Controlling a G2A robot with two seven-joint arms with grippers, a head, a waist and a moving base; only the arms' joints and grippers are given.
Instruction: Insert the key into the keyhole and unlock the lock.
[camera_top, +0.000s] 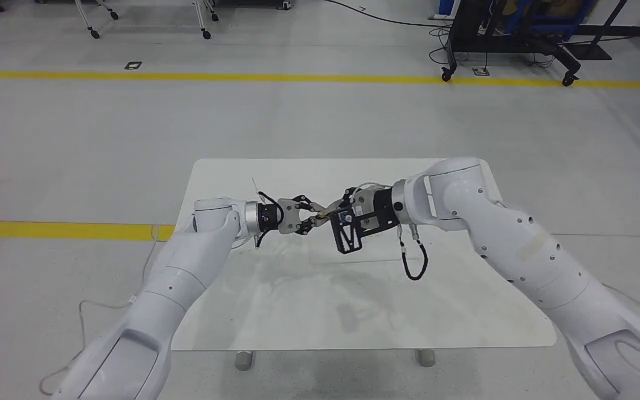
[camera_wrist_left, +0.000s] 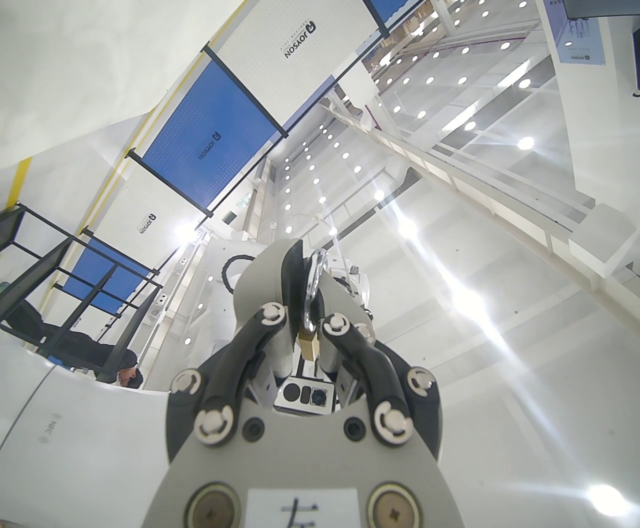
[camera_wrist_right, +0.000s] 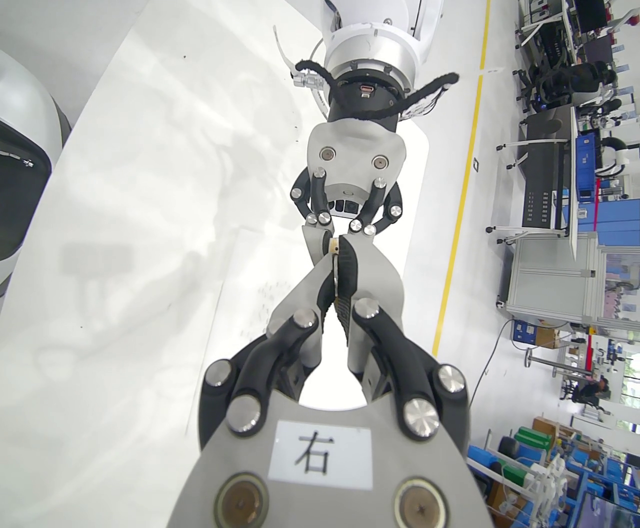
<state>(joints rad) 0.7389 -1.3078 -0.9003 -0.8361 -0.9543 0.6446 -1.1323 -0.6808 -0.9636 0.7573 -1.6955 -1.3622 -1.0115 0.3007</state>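
- Left wrist view has the brass padlock up in the air between the two fingers of the left gripper. Its silver shackle points out toward the fingertips.
- The jaws are pinched on the padlock, with one black pad flat against the shackle side.
- In the right wrist view a small brass patch of the same padlock shows right where the two grippers' tips meet.
- The right gripper has its ribbed pads pressed together with barely a slit between them. The key is probably nipped in that slit, but it is too thin and hidden to make out.
- In the top view the left gripper and right gripper sit tip to tip above the white table, well clear of its surface.
- Progress, as a judgement: both pieces are lifted and brought together, so the approach looks done. I cannot tell whether the key has entered the keyhole.
- The shackle looks seated in the body, so the turn and the unlocking appear to be left to do.
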